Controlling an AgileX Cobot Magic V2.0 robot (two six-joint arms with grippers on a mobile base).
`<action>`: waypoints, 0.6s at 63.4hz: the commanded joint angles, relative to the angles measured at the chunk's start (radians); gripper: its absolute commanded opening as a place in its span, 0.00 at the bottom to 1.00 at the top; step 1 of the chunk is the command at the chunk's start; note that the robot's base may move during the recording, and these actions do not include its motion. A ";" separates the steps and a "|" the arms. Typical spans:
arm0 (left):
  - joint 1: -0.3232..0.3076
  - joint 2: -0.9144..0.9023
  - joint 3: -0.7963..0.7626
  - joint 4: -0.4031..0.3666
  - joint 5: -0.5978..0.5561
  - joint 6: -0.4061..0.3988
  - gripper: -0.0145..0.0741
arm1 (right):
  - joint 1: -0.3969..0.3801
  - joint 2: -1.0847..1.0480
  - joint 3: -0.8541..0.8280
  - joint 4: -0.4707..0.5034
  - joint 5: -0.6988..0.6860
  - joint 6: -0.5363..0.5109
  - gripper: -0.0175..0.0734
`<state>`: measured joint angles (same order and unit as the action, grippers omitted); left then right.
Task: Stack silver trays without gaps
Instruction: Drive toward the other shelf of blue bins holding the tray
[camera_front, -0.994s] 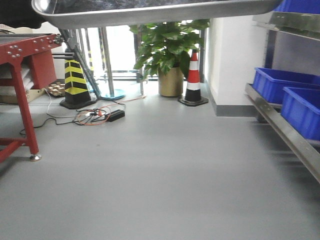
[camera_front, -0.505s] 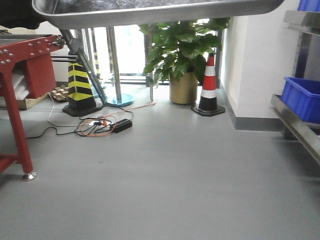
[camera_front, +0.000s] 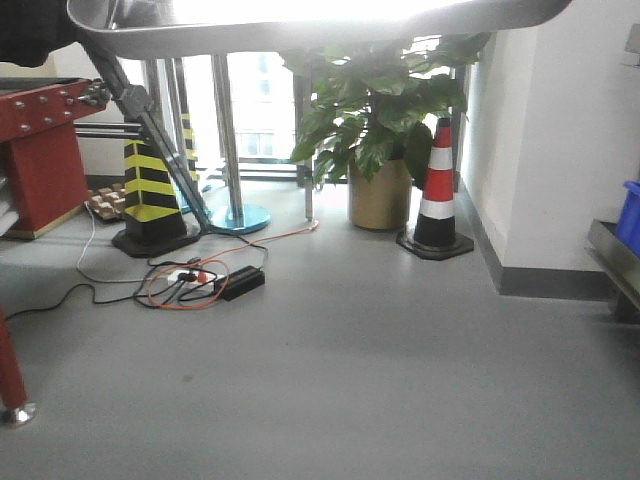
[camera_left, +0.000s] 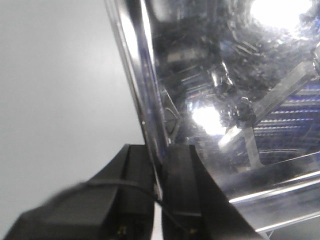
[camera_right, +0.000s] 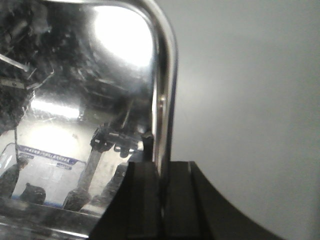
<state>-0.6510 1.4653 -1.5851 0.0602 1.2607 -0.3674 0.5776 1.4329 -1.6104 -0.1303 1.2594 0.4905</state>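
Note:
A silver tray (camera_front: 320, 30) hangs across the top of the front view, held up in the air above the grey floor; I see only its shiny underside and rim. In the left wrist view my left gripper (camera_left: 161, 150) is shut on the tray's left rim (camera_left: 145, 100), one finger on each side of the wall. In the right wrist view my right gripper (camera_right: 161, 167) is shut on the tray's right rim (camera_right: 165, 90) in the same way. The tray's mirror-like inside (camera_right: 75, 100) reflects ceiling lights and the arms. Only this one tray shows.
Ahead stand a potted plant (camera_front: 380, 150), an orange-and-white cone (camera_front: 436, 190), a yellow-and-black post (camera_front: 150, 195) and cables (camera_front: 200, 285) on the floor. A red metal frame (camera_front: 40, 130) is at the left. A steel shelf rail (camera_front: 612, 245) with a blue bin (camera_front: 633, 215) is at the far right.
The front view has swung to the left and closer: plant, cone and post shifted right and grew, the blue bins slid almost out at the right. The tray stays held at the top.

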 joint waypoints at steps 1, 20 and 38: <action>-0.011 -0.034 -0.025 -0.050 0.014 0.028 0.11 | 0.000 -0.038 -0.033 0.009 -0.034 -0.012 0.26; -0.011 -0.034 -0.025 -0.050 0.014 0.028 0.11 | 0.000 -0.038 -0.033 0.009 -0.035 -0.012 0.26; -0.011 -0.034 -0.025 -0.053 0.014 0.028 0.11 | 0.000 -0.038 -0.033 0.009 -0.035 -0.012 0.26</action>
<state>-0.6510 1.4653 -1.5851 0.0547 1.2624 -0.3674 0.5776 1.4329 -1.6104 -0.1327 1.2594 0.4905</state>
